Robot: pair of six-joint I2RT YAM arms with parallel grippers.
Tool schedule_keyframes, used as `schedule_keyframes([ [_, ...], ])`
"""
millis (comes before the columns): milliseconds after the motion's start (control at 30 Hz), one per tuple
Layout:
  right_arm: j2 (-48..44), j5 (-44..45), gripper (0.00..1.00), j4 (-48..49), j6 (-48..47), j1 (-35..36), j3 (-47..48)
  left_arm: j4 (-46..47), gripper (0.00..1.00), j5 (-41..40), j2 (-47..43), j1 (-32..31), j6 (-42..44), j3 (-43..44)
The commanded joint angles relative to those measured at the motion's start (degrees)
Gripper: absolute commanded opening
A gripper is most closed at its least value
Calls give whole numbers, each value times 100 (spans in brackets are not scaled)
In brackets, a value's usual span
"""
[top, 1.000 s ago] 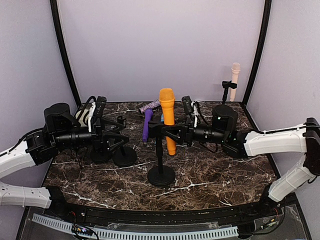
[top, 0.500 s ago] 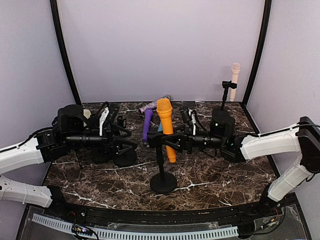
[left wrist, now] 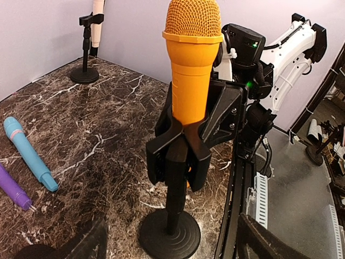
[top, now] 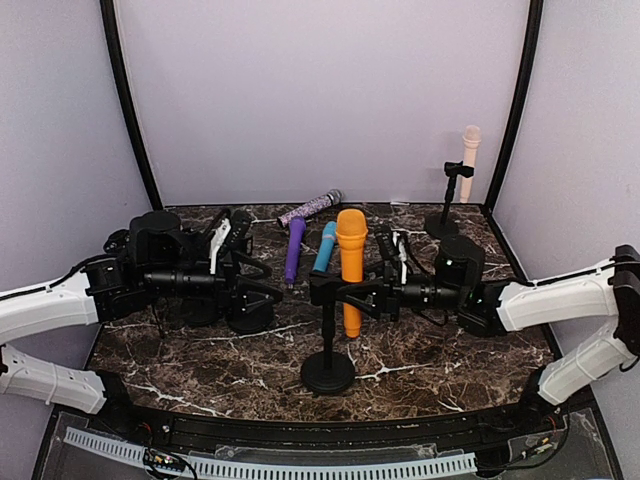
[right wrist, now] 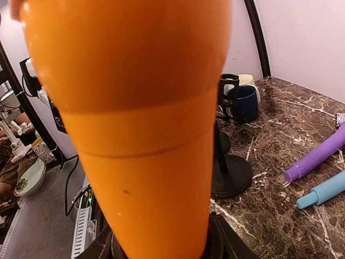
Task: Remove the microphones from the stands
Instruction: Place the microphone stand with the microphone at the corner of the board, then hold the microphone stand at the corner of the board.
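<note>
An orange microphone [top: 351, 262] stands upright in the black clip [top: 327, 290] of a stand whose round base [top: 328, 372] rests on the marble table. From the right, my right gripper [top: 366, 297] is shut on the microphone's body just above the clip. In the right wrist view the microphone [right wrist: 145, 118] fills the frame, with the right gripper [right wrist: 161, 245] around its lower part. My left gripper [top: 266, 291] is open, level with the clip and a little left of the stand. In the left wrist view the microphone [left wrist: 191, 70] and clip [left wrist: 180, 154] face my left gripper [left wrist: 172, 229].
Purple [top: 293, 250], blue [top: 325, 246] and glittery [top: 310, 208] microphones lie on the table behind the stand. A beige microphone [top: 469, 162] sits on a stand at the back right corner. An empty stand base [top: 249, 314] and a dark mug [right wrist: 242, 103] lie under the left arm.
The orange microphone and its stand have shifted right and come upright, with the right gripper still on the microphone. The left gripper has moved right, closer to the stand.
</note>
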Motion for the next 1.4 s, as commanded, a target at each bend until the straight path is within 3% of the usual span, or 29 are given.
schedule_keyframes([
  [0, -368, 172, 42, -113, 4, 105, -185, 274, 85, 96, 184, -143, 171, 116],
  [233, -746, 415, 55, -328, 57, 142, -423, 307, 85, -132, 673, -509, 489, 398],
  [400, -1082, 649, 73, -481, 136, 163, -537, 371, 85, -159, 857, -563, 583, 587],
  [467, -1210, 743, 91, -514, 188, 175, -594, 394, 85, -160, 923, -585, 610, 649],
  [533, -1338, 826, 98, -561, 245, 202, -640, 381, 85, -214, 968, -672, 666, 718],
  [833, -1982, 1366, 98, -928, 297, 303, -772, 445, 91, -1508, 1092, -1562, 525, 769],
  [1133, -2330, 1979, 99, -1364, 193, 528, -503, 614, 94, -3894, 1436, -2700, 64, 964],
  [1367, -2364, 2096, 98, -1805, -2, 681, -41, 245, 96, -4847, 1733, -2992, -257, 1221],
])
